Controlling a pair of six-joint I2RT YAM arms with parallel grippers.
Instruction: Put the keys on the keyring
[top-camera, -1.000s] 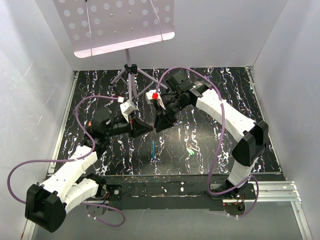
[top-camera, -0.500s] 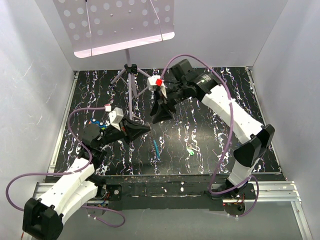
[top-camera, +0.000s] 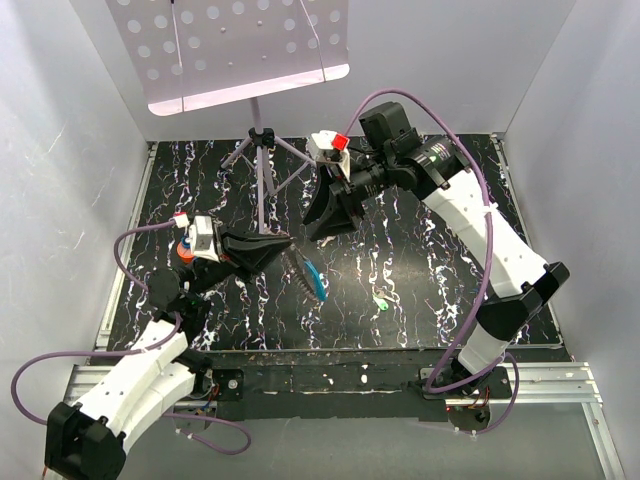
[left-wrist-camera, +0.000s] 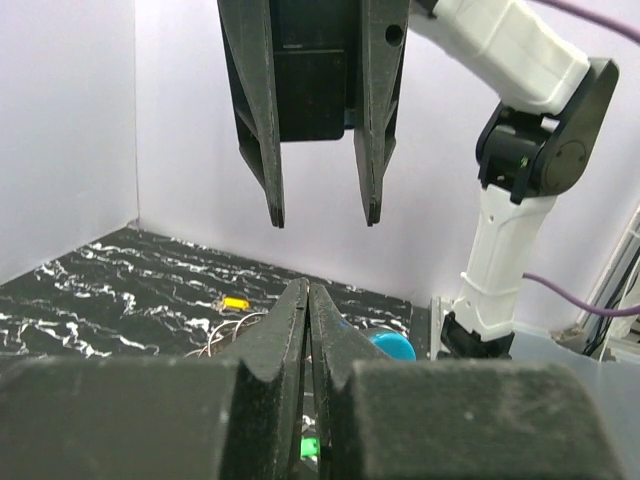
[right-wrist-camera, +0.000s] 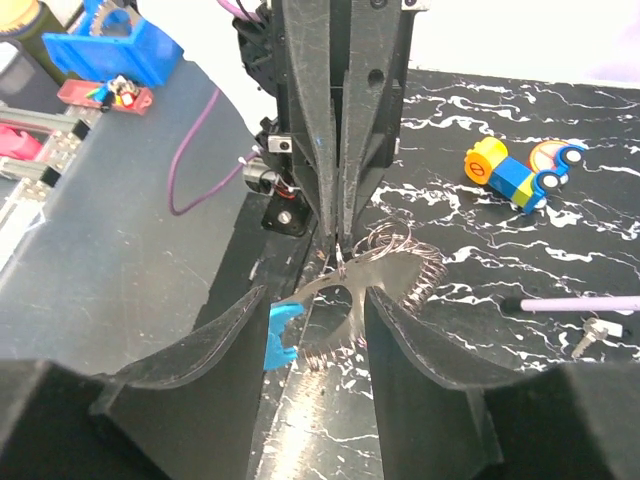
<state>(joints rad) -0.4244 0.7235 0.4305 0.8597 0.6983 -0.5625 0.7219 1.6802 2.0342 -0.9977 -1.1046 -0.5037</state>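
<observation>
Nearby, purple tripod stand (top-camera: 262, 178) behind left fingers (top-camera: 258, 248) holding keyring (top-camera: 303, 270), toy car (right-wrist-camera: 510, 178) beside

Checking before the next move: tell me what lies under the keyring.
Under the keyring, pinched by the left gripper, only marbled table shows; the green key lies apart. The patch its blue tag covers is hidden.

Purple tripod stand (top-camera: 262, 170) on marbled black mat (top-camera: 400, 250)
</observation>
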